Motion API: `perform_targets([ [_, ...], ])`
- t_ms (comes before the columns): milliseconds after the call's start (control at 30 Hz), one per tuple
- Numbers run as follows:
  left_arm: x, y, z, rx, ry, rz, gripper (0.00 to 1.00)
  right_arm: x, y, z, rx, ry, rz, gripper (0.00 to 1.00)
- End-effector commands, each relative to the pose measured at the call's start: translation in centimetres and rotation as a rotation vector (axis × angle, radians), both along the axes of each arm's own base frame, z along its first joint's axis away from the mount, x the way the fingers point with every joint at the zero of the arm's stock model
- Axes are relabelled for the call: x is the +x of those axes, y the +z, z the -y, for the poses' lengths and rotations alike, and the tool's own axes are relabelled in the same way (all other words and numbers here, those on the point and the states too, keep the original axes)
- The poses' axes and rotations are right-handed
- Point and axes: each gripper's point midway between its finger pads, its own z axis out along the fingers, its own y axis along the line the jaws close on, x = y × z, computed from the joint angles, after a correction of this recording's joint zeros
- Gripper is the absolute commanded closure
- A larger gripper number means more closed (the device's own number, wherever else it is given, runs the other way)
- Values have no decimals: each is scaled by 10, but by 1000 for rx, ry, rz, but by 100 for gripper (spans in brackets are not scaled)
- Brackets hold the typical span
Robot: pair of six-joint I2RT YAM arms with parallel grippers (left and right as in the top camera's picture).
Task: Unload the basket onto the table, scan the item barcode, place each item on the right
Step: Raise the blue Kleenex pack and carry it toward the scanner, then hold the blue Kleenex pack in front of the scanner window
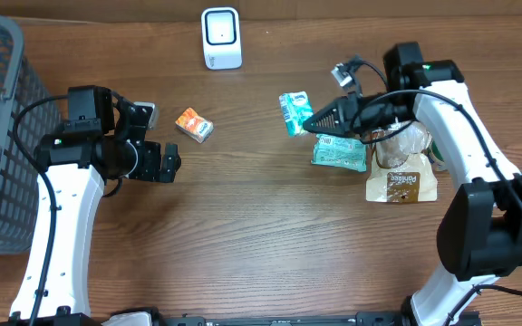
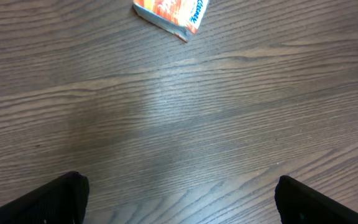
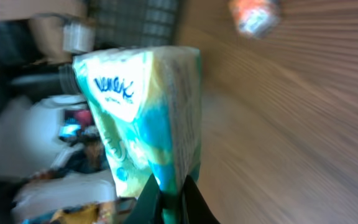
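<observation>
Between the right gripper's (image 1: pixel 308 119) closed jaws: a teal-and-white soft tissue packet (image 1: pixel 294 113), picked up, not yet scanned.
Overhead, the packet sticks out ahead of that gripper's tips, with the white box-shaped barcode scanner (image 1: pixel 221 38) well beyond it and off to one side. The left gripper (image 1: pixel 166 163) stands wide and empty, a small orange packet just ahead. Left wrist: both fingers (image 2: pixel 58 200) spread, the orange packet (image 2: pixel 169 14) in front. Right wrist: the right gripper (image 3: pixel 173 190) pinches the packet's (image 3: pixel 145 118) lower edge; no barcode shows. Left, I judge: carrying it to the scanner's face.
</observation>
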Motion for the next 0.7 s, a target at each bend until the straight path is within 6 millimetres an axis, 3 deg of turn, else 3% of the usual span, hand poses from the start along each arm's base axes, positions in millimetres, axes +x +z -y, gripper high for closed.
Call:
perform_targets([
  [0, 1, 1, 0, 4, -20, 9, 1, 34, -9, -7, -338, -224, 14, 96],
  [67, 1, 1, 0, 3, -20, 9, 1, 63, -2, -9, -469, -345, 140, 96],
  [167, 1, 1, 0, 4, -20, 9, 0, 105, 30, -2, -684, -554, 414, 96],
  [233, 1, 1, 0, 4, -20, 9, 1, 126, 63, -19, -734, -597, 668, 96],
  [467, 1, 1, 0, 4, -20, 9, 0, 188, 117, -60, -922, -741, 1271, 96],
  [567, 1, 1, 0, 4, -20, 9, 0, 211, 116, -77, -999, -700, 1489, 96],
  [667, 1, 1, 0, 4, -20, 9, 1, 229, 87, -97, -1045, -604, 1637, 96],
])
